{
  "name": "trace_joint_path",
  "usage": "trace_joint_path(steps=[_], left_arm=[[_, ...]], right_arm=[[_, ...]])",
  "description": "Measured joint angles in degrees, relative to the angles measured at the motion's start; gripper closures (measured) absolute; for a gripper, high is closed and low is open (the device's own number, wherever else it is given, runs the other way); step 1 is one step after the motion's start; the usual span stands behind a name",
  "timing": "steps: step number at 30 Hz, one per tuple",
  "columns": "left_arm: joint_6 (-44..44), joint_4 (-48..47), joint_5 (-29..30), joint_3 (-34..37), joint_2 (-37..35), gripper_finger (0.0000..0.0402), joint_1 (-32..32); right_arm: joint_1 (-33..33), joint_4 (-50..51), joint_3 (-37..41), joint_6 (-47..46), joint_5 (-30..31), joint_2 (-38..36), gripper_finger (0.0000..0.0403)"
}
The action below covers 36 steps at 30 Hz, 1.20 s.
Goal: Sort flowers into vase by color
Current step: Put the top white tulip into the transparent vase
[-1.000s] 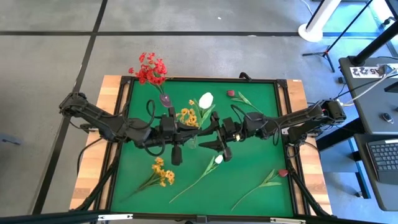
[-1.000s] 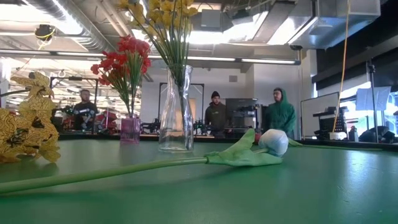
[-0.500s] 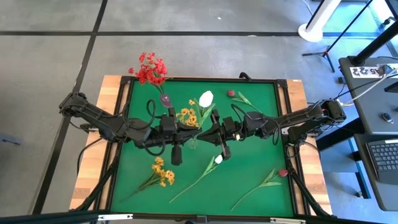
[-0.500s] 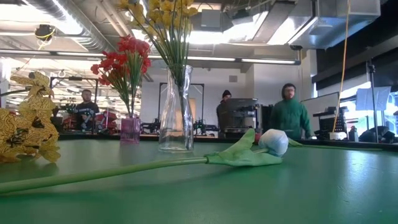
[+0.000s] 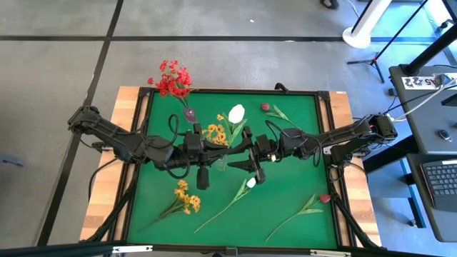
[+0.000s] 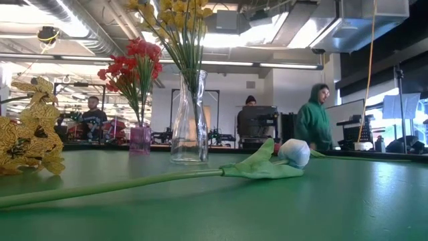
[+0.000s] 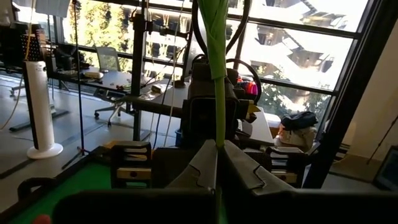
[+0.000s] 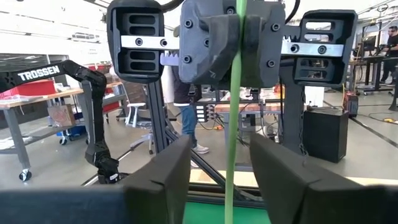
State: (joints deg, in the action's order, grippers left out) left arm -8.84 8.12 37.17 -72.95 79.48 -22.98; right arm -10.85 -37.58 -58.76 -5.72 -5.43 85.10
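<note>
High view showed almost no change on the table over the last second. The left gripper and the right gripper remained nose to nose above the middle of the mat. The right gripper's dark fingers shifted slightly half a second earlier and then returned to the same pose. In the low view, only the people in the room behind had shifted a little.

The wrist views gave the grip state. In the left wrist view, the left gripper had its fingers pressed together on a thin green stem. In the right wrist view, the right gripper stood with its fingers spread, one on each side of that stem and not touching it.

We judged the stem to belong to the white tulip, held in the air above the mat, just beside the yellow cluster in the clear vase. The red cluster stood in the small pink vase.

We read this stillness as a handover paused before the right fingers closed. A yellow-orange spray, a second white tulip and two dark pink buds lay unsorted on the mat.
</note>
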Motion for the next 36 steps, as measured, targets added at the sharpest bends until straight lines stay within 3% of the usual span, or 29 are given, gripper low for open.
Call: trace_joint_path(steps=[4,17,30,36], left_arm=[[0.0,0.0,0.0,0.0,0.0,0.0401,0.0],[0.3,-1.5,0.0,0.0,0.0,0.0401,0.2],[-0.1,-3.7,0.0,0.0,0.0,0.0401,0.2],[-1.3,-5.3,0.2,0.0,0.0,0.0401,0.2]], right_arm=[[0.0,0.0,0.0,0.0,0.9,0.0,0.0233],[0.0,2.8,-4.2,0.1,0.9,3.6,0.0286],[0.0,3.7,-4.3,1.6,1.8,3.5,0.0391],[0.0,5.0,-4.3,1.9,2.5,3.4,0.0398]])
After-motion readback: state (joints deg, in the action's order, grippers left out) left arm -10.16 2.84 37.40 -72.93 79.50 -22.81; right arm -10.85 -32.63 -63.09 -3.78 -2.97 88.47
